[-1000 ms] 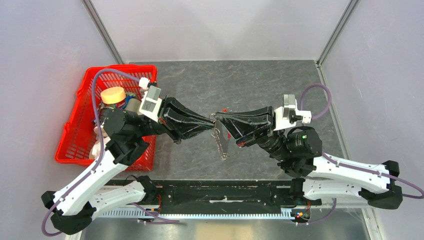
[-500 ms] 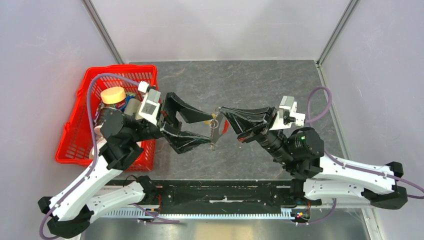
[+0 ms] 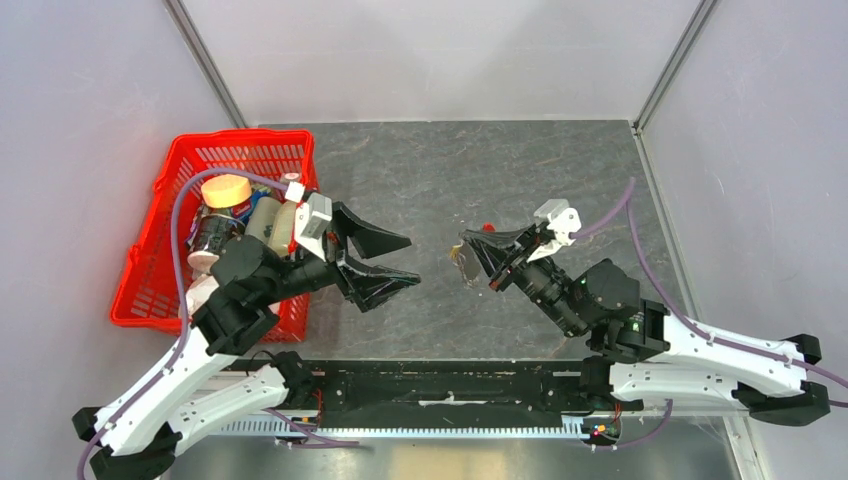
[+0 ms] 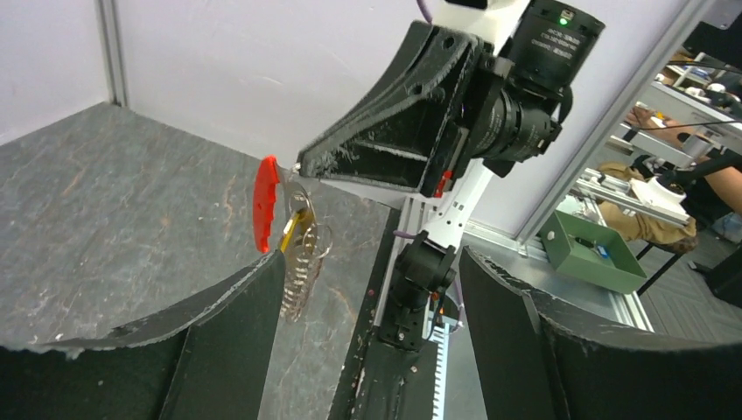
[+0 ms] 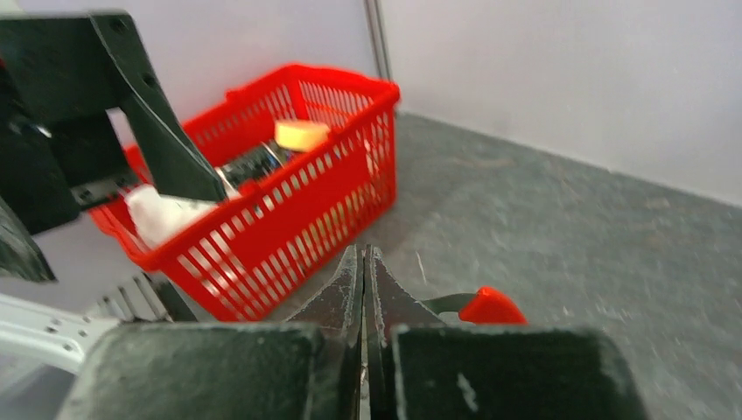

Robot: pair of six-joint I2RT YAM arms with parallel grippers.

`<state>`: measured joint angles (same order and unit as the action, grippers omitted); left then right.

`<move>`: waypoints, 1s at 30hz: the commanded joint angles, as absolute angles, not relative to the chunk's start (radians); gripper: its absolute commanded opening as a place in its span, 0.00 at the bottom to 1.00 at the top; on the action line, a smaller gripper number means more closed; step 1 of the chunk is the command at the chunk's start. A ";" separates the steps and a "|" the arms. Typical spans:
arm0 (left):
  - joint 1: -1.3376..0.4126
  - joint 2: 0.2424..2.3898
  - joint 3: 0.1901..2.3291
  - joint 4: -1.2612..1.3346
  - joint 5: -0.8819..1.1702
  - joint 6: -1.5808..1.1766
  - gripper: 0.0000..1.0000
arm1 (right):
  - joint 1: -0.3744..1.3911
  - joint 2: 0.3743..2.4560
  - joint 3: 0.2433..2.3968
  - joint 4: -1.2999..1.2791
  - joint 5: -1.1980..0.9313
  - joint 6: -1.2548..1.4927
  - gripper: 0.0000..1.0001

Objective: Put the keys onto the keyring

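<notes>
Gone from between both grippers, the keyring (image 4: 302, 265) now hangs from the right gripper (image 3: 466, 247) alone, lifted above the table (image 3: 520, 170) near its middle. We see the gold key (image 4: 291, 232) dangling with the chain beside the red tag (image 4: 265, 203). We judge it threaded, though the join itself is too small to confirm. The right jaws are pressed together on the ring's top. Our left gripper (image 3: 414, 262) has drawn back toward the red basket (image 3: 240, 133), its jaws spread and holding nothing. What remains, we think, is only setting the keyring down.
</notes>
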<state>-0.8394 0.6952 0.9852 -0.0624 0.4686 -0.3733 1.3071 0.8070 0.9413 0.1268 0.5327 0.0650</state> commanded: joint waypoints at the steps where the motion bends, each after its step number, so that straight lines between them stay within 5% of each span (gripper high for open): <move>1: -0.842 0.683 0.974 -0.098 0.419 -0.326 0.80 | 1.297 0.765 0.909 -0.094 0.602 0.168 0.00; 18: -0.842 0.642 0.931 -0.125 0.408 -0.316 0.80 | 1.157 0.890 0.709 -0.239 0.433 0.431 0.00; 30: -0.842 0.587 0.910 -0.185 0.364 -0.295 0.80 | 0.989 1.254 0.733 0.097 0.199 0.455 0.00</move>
